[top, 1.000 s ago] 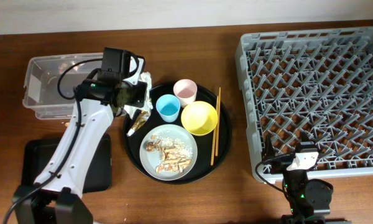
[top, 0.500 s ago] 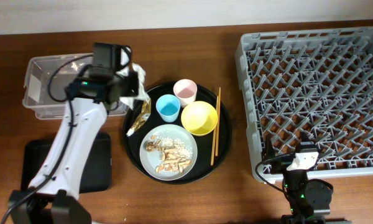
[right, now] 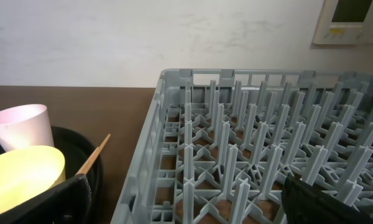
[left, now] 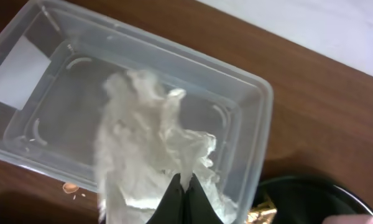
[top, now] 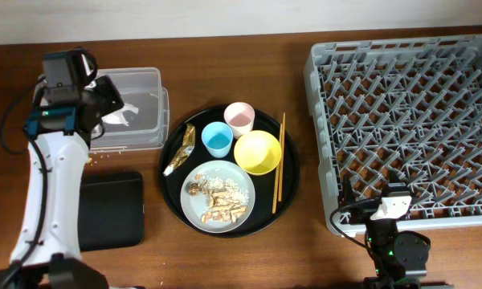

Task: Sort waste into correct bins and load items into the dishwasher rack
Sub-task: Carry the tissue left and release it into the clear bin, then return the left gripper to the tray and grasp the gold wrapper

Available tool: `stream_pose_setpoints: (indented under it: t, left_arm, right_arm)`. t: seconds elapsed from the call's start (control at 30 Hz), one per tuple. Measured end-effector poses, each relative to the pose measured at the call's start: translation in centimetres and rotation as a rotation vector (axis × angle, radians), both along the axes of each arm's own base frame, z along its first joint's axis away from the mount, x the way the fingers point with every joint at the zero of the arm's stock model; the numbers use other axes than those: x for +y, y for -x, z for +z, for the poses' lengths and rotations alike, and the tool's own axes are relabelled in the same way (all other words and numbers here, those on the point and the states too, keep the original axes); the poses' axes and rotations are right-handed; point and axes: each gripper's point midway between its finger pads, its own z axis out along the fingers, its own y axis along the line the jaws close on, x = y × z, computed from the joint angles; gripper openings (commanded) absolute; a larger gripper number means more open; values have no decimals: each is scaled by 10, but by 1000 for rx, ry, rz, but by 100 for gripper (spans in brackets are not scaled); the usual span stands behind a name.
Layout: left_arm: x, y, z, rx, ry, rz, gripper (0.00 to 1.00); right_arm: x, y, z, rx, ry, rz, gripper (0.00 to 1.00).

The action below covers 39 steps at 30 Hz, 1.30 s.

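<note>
Our left gripper [left: 183, 188] has moved off round black tray [top: 170, 172], now over clear box [left: 261, 99]; jaws clamped on crumpled white paper [left: 143, 143], box directly beneath. Our right gripper [right: 196, 202] spread, empty.

Bright, even light; soft shadows.

One pink cup [top: 240, 118], one blue cup [top: 218, 139], one bowl [top: 257, 152], one plate [top: 218, 195], two chopsticks [top: 279, 160], one rack [top: 402, 104], one box [top: 149, 120], one round tray [top: 261, 215], one flat tray [top: 112, 213], one paper [left: 149, 149], one wrapper [top: 179, 151].
</note>
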Motion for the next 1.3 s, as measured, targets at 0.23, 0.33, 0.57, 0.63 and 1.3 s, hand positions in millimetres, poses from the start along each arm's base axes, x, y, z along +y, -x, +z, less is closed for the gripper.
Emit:
stream_pose_setpoints:
  t: [0.23, 0.33, 0.57, 0.63, 1.3]
  left_arm:
    - [22, -22, -33, 24, 6, 46, 31]
    - [24, -26, -36, 21, 10, 50, 76]
    - [5, -25, -39, 29, 97, -13, 84]
    - [-11, -24, -38, 26, 154, -91, 84]
    - [-125, 73, -49, 349, 39, -561, 38]
  right_arm:
    - [0, 0, 0, 0, 0, 0, 99]
    - [0, 0, 0, 0, 0, 0, 99]
    - [0, 0, 0, 0, 1, 0, 99]
    - [0, 0, 0, 0, 0, 0, 99]
    - [0, 0, 0, 0, 0, 0, 99]
